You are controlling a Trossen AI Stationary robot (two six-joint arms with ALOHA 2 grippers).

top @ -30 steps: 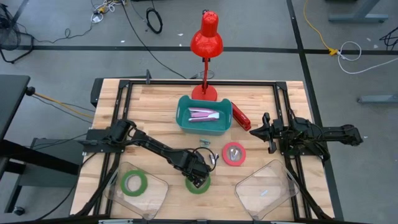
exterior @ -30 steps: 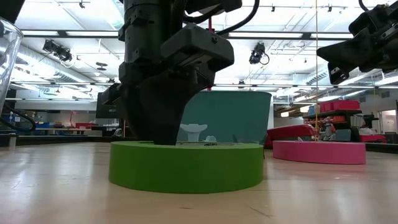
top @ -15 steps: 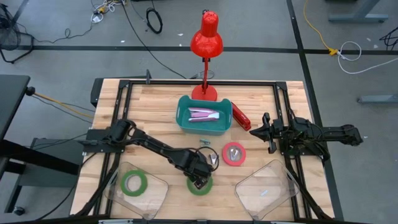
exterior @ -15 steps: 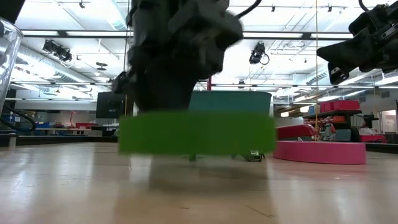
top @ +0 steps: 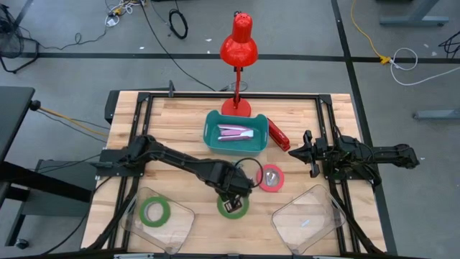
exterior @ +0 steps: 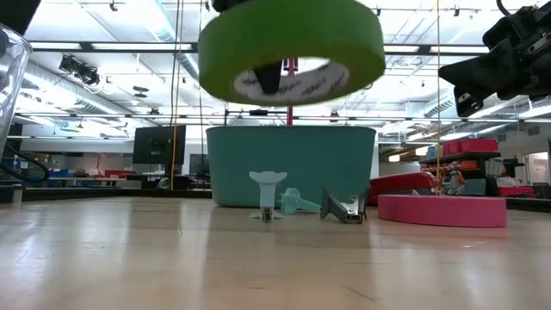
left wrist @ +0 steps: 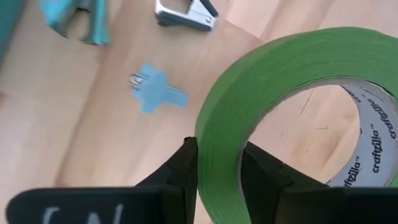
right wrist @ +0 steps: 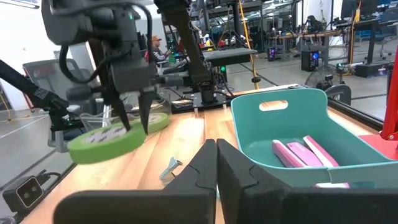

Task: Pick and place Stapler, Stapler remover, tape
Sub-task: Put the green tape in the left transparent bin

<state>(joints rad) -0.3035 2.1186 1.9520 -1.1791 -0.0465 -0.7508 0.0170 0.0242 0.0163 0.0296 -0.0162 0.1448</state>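
From above, we see the left gripper (top: 231, 203) near the table's front middle, clamped on the wall of a green tape roll (top: 233, 205). That view cannot tell us whether the roll rests on the wood. The low view settles it: the green tape roll (exterior: 291, 50) hangs tilted in the air, well above the tabletop (exterior: 172, 258), with its pale printed core showing from beneath. The left wrist view adds the grip itself: one dark finger (left wrist: 180, 174) lies outside the ring and the other inside, pinching the green band (left wrist: 261, 99) between them.

The second green roll (top: 155, 211) lies in the clear tray (top: 180, 223) at the front left, seen from above and in the right wrist view. The red-pink roll (top: 270, 177) lies flat on the wood just right of the gripper; in the low view it sits at the right as a low pink disc (exterior: 441, 209).

The low view also shows a small metal staple remover (exterior: 344, 207) and a pale teal piece (exterior: 268, 194) on the table before the teal bin (exterior: 291, 164). From above, the bin (top: 213, 141) holds pink items, and a red stapler (top: 278, 134) lies just beside its right wall.

The right gripper (top: 305, 152) waits at the table's right side, its fingers (right wrist: 208, 165) pressed together and holding nothing.
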